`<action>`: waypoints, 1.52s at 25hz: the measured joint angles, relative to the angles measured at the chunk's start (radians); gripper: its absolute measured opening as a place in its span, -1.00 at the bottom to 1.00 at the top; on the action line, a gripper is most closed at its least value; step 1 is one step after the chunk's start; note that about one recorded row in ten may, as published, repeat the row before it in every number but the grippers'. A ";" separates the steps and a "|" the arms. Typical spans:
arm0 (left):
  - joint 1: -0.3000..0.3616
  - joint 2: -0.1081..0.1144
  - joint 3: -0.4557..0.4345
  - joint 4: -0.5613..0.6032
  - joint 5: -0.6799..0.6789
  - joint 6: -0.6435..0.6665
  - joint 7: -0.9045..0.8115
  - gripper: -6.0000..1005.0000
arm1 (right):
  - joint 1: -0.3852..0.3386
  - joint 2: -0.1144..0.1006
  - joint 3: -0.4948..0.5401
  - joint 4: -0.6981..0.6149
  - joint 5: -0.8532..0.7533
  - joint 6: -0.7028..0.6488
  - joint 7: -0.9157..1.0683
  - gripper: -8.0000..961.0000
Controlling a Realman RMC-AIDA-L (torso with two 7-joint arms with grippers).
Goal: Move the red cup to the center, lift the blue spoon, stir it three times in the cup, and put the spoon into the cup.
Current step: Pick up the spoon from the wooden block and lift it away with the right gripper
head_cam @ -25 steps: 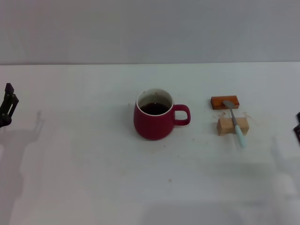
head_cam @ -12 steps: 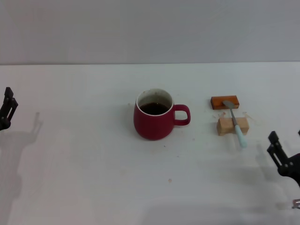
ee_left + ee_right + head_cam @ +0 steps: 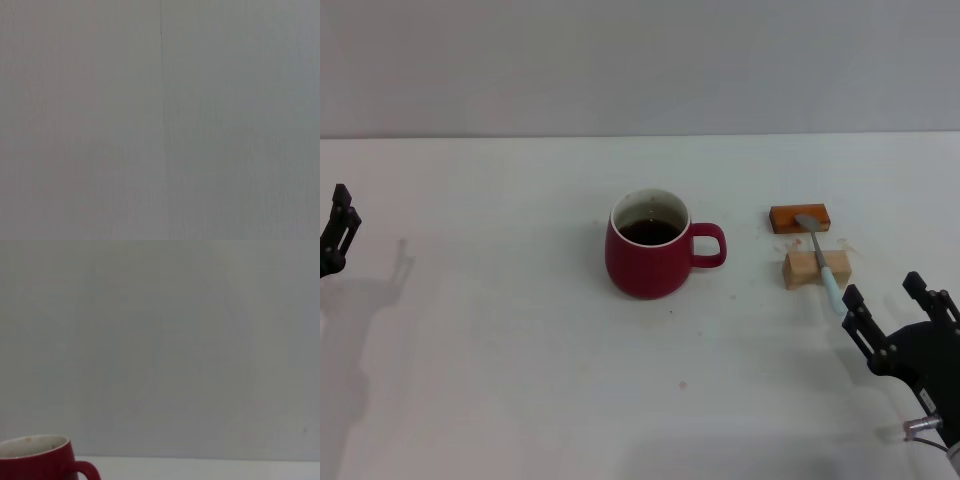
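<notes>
The red cup [image 3: 646,262] stands mid-table with dark liquid inside and its handle toward my right arm; its rim also shows in the right wrist view as the red cup [image 3: 34,461]. The blue spoon [image 3: 828,276] lies across a pale wooden block [image 3: 804,269], its metal bowl near an orange-brown block [image 3: 799,217]. My right gripper [image 3: 888,300] hovers open near the table's front right, just in front of the spoon's handle end and not touching it. My left gripper [image 3: 339,232] sits at the far left edge, away from everything.
The white table [image 3: 500,380] reaches back to a grey wall [image 3: 160,120], which is all the left wrist view shows. A few small crumbs lie in front of the cup.
My right gripper has come in from the right edge and moved left toward the spoon's handle. The left gripper has shifted slightly. Cup, spoon and blocks have not moved.
</notes>
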 joint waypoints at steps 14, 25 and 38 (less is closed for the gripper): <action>-0.001 0.000 0.003 -0.002 0.000 0.000 0.000 0.68 | 0.047 -0.001 -0.003 0.000 0.000 0.102 0.005 0.54; -0.009 0.000 0.004 0.001 0.000 0.000 0.000 0.68 | 0.069 -0.002 -0.002 -0.001 0.000 0.150 0.005 0.54; -0.008 0.000 0.004 0.001 0.001 0.001 0.000 0.68 | 0.088 -0.002 0.009 -0.005 0.012 0.177 0.006 0.54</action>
